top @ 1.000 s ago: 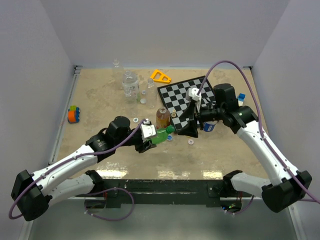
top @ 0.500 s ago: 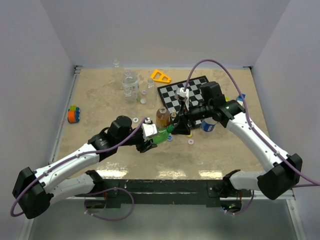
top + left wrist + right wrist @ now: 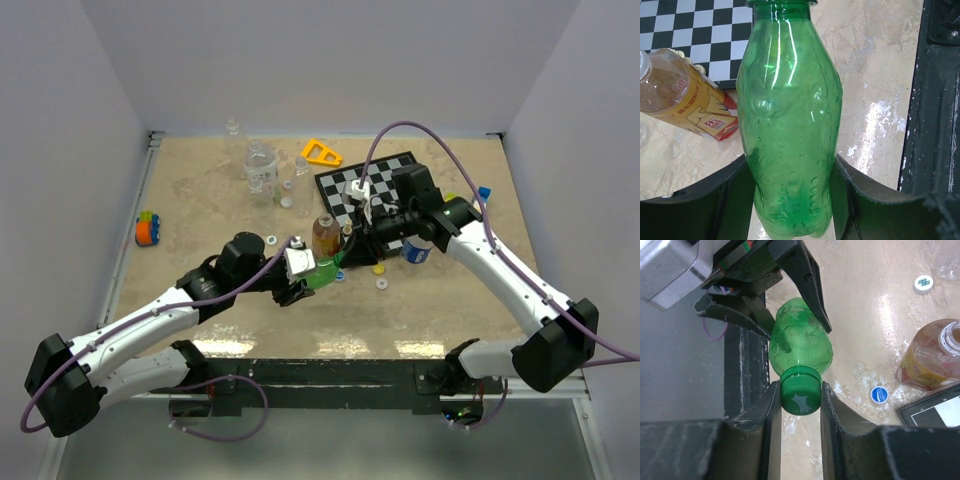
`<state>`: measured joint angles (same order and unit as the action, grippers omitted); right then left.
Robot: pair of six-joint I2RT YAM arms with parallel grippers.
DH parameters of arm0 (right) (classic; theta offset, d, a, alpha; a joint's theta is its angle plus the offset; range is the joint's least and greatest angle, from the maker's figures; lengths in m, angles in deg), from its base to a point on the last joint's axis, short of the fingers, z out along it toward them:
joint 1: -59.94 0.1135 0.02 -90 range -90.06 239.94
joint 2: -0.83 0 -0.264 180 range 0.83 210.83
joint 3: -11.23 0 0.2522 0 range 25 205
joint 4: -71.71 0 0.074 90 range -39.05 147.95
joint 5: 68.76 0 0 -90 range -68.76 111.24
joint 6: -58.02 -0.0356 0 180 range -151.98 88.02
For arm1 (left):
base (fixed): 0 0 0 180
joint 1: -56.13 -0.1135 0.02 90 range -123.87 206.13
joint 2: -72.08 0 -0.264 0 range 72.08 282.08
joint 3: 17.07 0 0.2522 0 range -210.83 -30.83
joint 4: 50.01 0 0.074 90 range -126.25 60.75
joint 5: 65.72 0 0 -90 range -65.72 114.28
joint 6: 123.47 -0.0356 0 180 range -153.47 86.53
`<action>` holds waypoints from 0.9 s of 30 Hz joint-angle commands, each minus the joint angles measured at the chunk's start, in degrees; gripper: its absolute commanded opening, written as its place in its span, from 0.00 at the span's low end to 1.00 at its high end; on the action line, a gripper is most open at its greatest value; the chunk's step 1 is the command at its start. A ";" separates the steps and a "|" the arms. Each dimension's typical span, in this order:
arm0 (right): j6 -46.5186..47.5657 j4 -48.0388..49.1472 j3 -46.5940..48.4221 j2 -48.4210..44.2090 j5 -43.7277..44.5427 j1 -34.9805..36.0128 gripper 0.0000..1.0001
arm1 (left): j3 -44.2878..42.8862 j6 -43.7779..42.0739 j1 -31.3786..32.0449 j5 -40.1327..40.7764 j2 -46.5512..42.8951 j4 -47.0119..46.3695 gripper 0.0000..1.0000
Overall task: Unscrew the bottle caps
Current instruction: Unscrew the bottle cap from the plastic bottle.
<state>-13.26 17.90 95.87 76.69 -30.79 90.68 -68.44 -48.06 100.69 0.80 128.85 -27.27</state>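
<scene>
Two grippers are working mid-table: left gripper (image 3: pixel 792 200) is clamping the green bottle (image 3: pixel 800 347) by its body, and right gripper (image 3: pixel 354 249) is pinching its green cap (image 3: pixel 800 396), with the chessboard (image 3: pixel 342 188) just beyond. Judged step: unscrewing is beginning; the next move is calling for wrist rotation, both grips firm.

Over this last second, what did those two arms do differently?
The right gripper moved left to the green bottle and closed on its green cap. The left gripper kept holding the bottle; the amber bottle and chessboard stayed put.
</scene>
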 commanded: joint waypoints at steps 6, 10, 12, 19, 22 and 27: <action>45.36 -21.18 6.38 -0.97 -1.67 1.07 0.00 | 0.43 -1.41 0.18 -1.74 -1.93 -1.77 0.00; 65.37 -18.95 3.85 -6.32 2.88 1.16 0.00 | 0.25 -1.41 0.18 -2.97 -2.19 -1.41 0.00; 69.15 -12.62 0.95 -10.37 6.14 1.16 0.00 | 0.16 -1.23 0.18 -3.41 -2.19 -1.33 0.00; 76.20 -15.05 0.94 -8.88 -0.60 1.16 0.00 | 0.43 -0.44 0.18 -4.11 -2.54 -1.94 0.00; 72.35 -14.35 -0.12 -9.50 -2.72 1.16 0.00 | 0.69 -0.44 0.18 -4.11 -2.72 -1.94 0.00; 66.20 -12.51 -2.57 -11.34 -4.83 1.08 0.05 | 0.87 -0.53 0.18 -4.20 -2.37 -2.29 0.00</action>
<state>56.62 3.74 94.84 68.41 -32.80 92.54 -68.42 -49.96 101.52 -3.44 127.39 -29.39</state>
